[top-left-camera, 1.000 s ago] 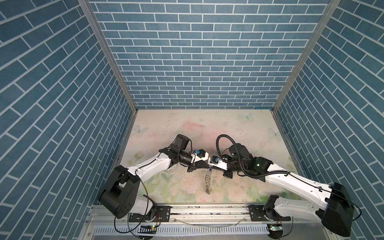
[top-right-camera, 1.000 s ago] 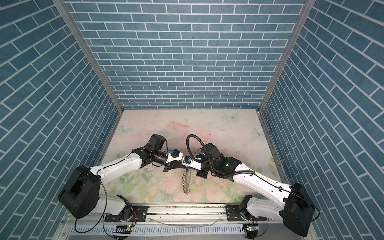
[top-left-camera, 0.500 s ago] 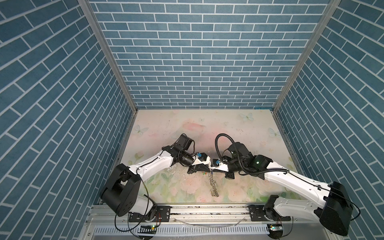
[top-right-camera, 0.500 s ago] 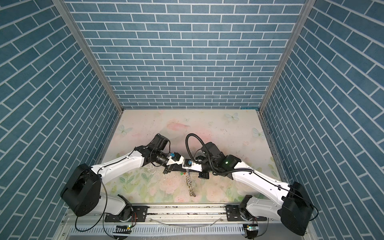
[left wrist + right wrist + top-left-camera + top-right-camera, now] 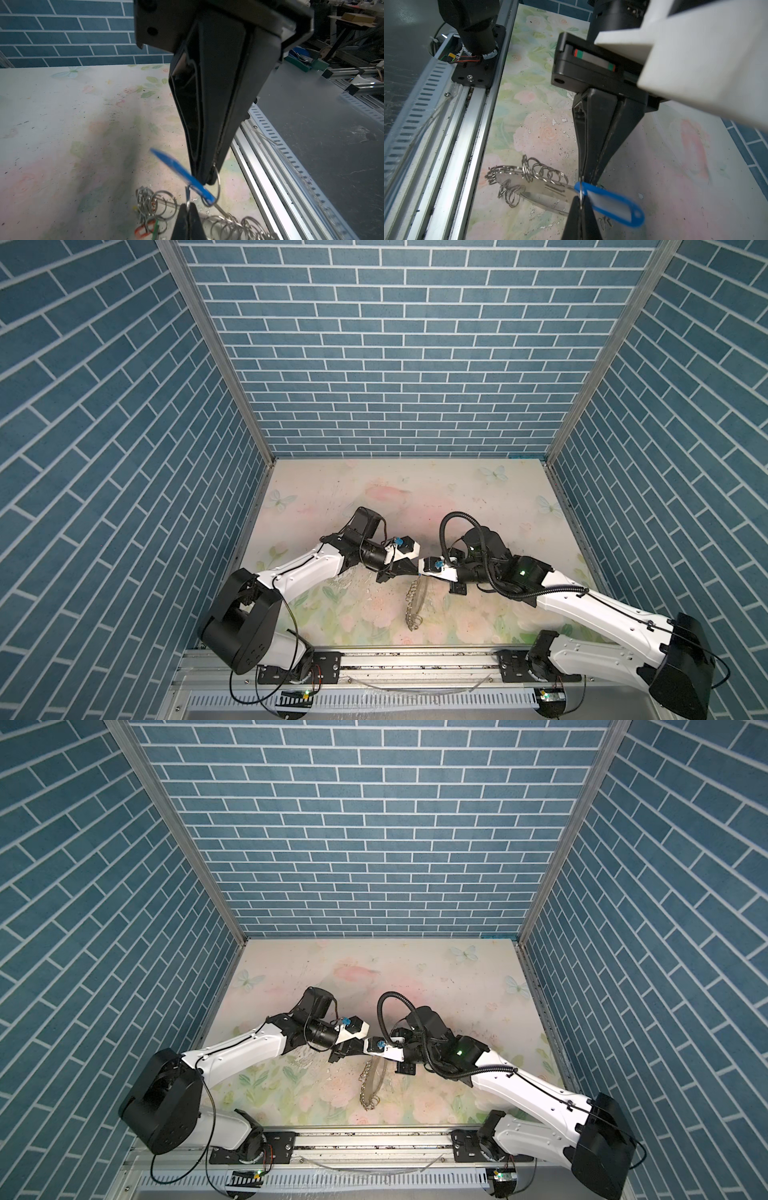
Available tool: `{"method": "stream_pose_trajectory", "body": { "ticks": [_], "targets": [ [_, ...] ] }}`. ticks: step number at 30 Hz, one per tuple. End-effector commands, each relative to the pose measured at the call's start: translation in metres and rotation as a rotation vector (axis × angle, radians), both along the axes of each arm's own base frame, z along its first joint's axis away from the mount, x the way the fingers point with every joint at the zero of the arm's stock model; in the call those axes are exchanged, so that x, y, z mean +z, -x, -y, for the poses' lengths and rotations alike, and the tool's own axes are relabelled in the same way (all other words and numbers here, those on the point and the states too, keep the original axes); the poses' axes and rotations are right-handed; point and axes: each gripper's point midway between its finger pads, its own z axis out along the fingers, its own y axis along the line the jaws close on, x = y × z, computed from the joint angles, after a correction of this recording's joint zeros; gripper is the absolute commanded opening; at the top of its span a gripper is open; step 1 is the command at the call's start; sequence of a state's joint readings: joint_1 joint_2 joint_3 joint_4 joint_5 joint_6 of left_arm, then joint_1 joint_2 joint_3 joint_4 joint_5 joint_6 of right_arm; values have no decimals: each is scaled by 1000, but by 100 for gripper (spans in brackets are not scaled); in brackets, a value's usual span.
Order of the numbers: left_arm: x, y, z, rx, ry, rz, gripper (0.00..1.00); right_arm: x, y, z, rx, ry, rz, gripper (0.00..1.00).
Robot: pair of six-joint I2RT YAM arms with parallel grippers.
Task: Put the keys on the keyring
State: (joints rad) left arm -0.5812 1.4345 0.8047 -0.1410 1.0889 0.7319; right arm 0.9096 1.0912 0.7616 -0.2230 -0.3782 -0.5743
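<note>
the keyring [image 5: 415, 605] is seen swung back, dangling below the right gripper [image 5: 580, 207], by which the blue-tagged key [image 5: 610, 204] is clamped at its ring; the left gripper [image 5: 187, 209] is closed on thin wire, apparently the keyring's; threading is judged unfinished.

The fingers [image 5: 600, 135] of your right gripper [image 5: 584, 179] look matt black plastic, the key tag [image 5: 610, 204] at their tips glossy blue plastic, the keyring [image 5: 527, 172] polished metal, the tabletop [image 5: 654, 166] scuffed.
</note>
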Motion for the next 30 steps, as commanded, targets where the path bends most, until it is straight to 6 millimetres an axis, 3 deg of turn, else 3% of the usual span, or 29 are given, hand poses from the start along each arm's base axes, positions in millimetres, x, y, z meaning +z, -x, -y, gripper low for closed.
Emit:
{"method": "stream_pose_trajectory", "body": {
  "ticks": [1, 7, 12, 18, 24, 30],
  "targets": [
    [2, 4, -3, -3, 16, -7, 0, -7, -21, 6, -117, 30, 43, 0],
    [1, 3, -7, 5, 13, 3, 0, -1, -32, 16, -201, 29, 60, 0],
    [5, -1, -9, 25, 23, 5, 0, -11, -23, 14, -154, 83, 30, 0],
    [3, -8, -10, 55, 15, 7, 0, -5, 0, 8, -58, 59, -44, 0],
    [1, -15, -12, 92, 6, 38, 0, -13, 1, 6, -66, 106, -114, 0],
    [4, -26, -14, 153, 20, 87, 0, -1, -2, 10, -101, 98, -106, 0]
  ]
}}
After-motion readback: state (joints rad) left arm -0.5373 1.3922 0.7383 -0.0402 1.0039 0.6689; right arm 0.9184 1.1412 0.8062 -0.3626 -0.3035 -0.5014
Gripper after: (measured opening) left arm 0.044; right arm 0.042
